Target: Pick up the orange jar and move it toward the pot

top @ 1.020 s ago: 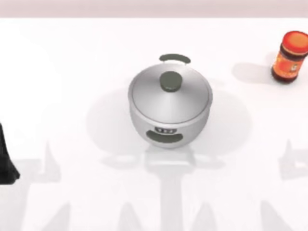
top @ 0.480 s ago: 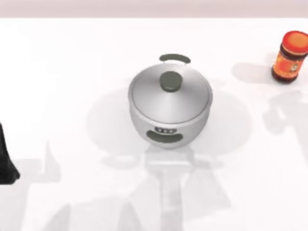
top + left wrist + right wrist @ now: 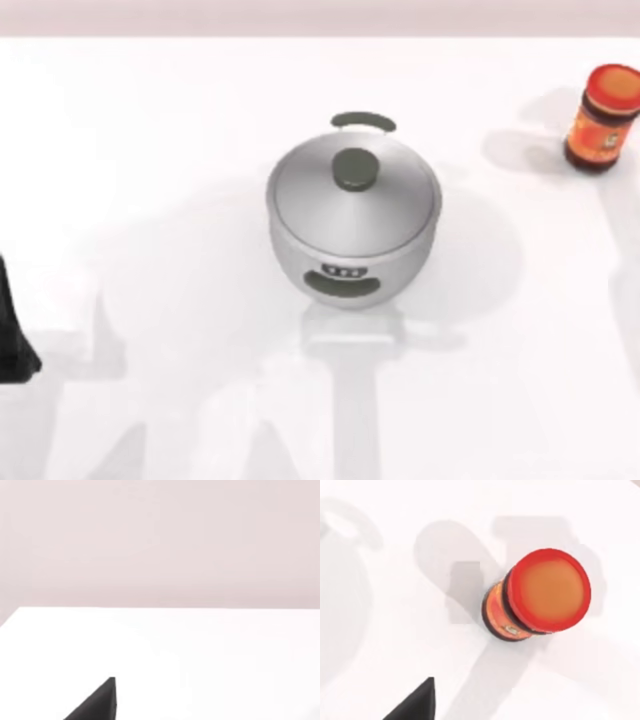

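The lidded pot [image 3: 353, 220] sits mid-table, the capped orange jar [image 3: 604, 118] upright far right; either hand's opening cannot be told.

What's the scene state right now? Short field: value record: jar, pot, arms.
orange jar: upright on the table, far right side, not held
pot: table centre, lid on, clear of the jar
right arm: not in top view; wrist camera looks down on the jar's lid
left arm: parked at the table's left edge
task stage: jar not yet grasped

Bright, washed-out white table [image 3: 150, 150]; soft grey shadows around pot [image 3: 353, 220] and orange jar [image 3: 604, 118].
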You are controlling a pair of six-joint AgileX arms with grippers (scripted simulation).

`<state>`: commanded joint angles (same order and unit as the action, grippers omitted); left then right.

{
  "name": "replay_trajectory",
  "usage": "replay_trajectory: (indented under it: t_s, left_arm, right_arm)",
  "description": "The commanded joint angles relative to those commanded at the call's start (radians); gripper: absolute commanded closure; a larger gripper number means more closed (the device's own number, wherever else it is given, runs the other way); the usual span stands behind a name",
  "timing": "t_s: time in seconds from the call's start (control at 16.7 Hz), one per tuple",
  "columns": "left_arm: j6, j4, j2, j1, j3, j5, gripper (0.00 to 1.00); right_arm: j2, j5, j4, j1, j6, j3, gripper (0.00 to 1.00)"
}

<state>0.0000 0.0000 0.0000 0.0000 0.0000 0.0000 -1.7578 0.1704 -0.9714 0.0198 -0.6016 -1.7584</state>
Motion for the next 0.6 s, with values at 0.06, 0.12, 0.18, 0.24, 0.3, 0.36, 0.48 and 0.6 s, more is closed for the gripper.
replay_trajectory:
  t_s: [0.06, 0.12, 0.18, 0.24, 0.3, 0.36, 0.48, 0.6]
  left_arm:
    - [0.000, 0.000, 0.000, 0.000, 0.000, 0.000, 0.00]
    - [0.000, 0.000, 0.000, 0.000, 0.000, 0.000, 0.00]
    - [0.000, 0.000, 0.000, 0.000, 0.000, 0.000, 0.00]
    - [0.000, 0.000, 0.000, 0.000, 0.000, 0.000, 0.00]
    - [0.000, 0.000, 0.000, 0.000, 0.000, 0.000, 0.00]
    - [0.000, 0.000, 0.000, 0.000, 0.000, 0.000, 0.00]
    - [0.000, 0.000, 0.000, 0.000, 0.000, 0.000, 0.00]
    - [0.000, 0.000, 0.000, 0.000, 0.000, 0.000, 0.00]
  right_arm:
    - [-0.096, 0.007, -0.052, 0.003, -0.034, -0.098, 0.00]
    - [-0.189, 0.014, -0.102, 0.006, -0.067, -0.192, 0.00]
    - [-0.278, 0.020, -0.149, 0.008, -0.098, -0.282, 0.00]
    - [-0.361, 0.026, -0.193, 0.011, -0.128, -0.367, 0.00]
    - [-0.439, 0.031, -0.235, 0.014, -0.156, -0.448, 0.00]
    - [-0.512, 0.036, -0.273, 0.016, -0.182, -0.522, 0.00]
    - [-0.637, 0.044, -0.338, 0.021, -0.226, -0.651, 0.00]
    - [-0.732, 0.050, -0.387, 0.024, -0.259, -0.749, 0.00]
